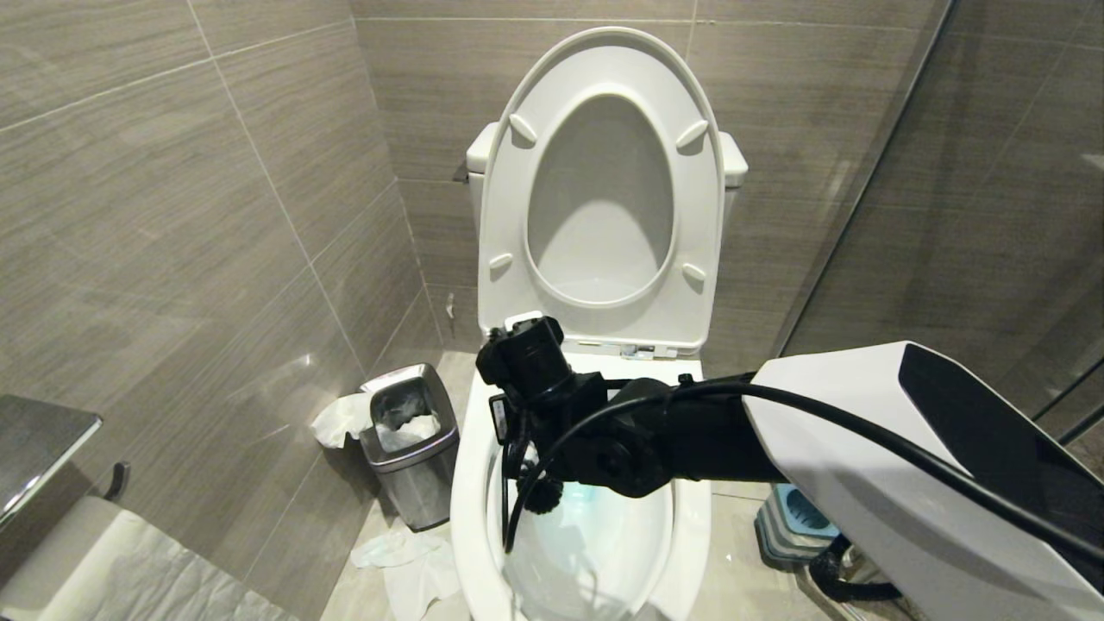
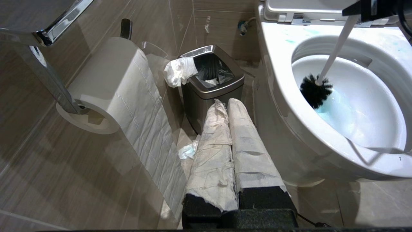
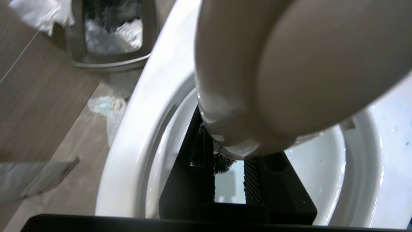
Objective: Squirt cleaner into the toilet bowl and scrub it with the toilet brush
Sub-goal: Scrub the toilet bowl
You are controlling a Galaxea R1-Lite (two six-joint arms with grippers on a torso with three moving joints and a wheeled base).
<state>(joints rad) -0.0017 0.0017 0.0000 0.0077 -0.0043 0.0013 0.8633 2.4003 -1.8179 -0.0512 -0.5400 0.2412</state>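
The toilet bowl [image 1: 470, 492] stands with seat and lid raised, and its white rim [image 2: 276, 74] also shows in the left wrist view. The cleaner [image 2: 336, 114] tints the water teal, with pale spots on the rim. The toilet brush [image 2: 334, 48] slants into the bowl, its black head [image 2: 315, 91] against the inner wall near the water. My right gripper [image 1: 523, 461] hangs over the bowl, shut on the brush's white handle [image 3: 273, 74], which fills the right wrist view; bristles [image 3: 222, 162] show between the black fingers [image 3: 254, 180]. My left gripper [image 2: 227, 103], its fingers wrapped in paper, is shut and empty beside the toilet.
A steel bin [image 1: 410, 444] with tissue hanging out stands left of the toilet, with crumpled paper [image 1: 405, 556] on the floor. A toilet paper roll [image 2: 119, 83] hangs on the left wall. The blue-grey brush holder [image 1: 798, 517] sits on the floor at the right.
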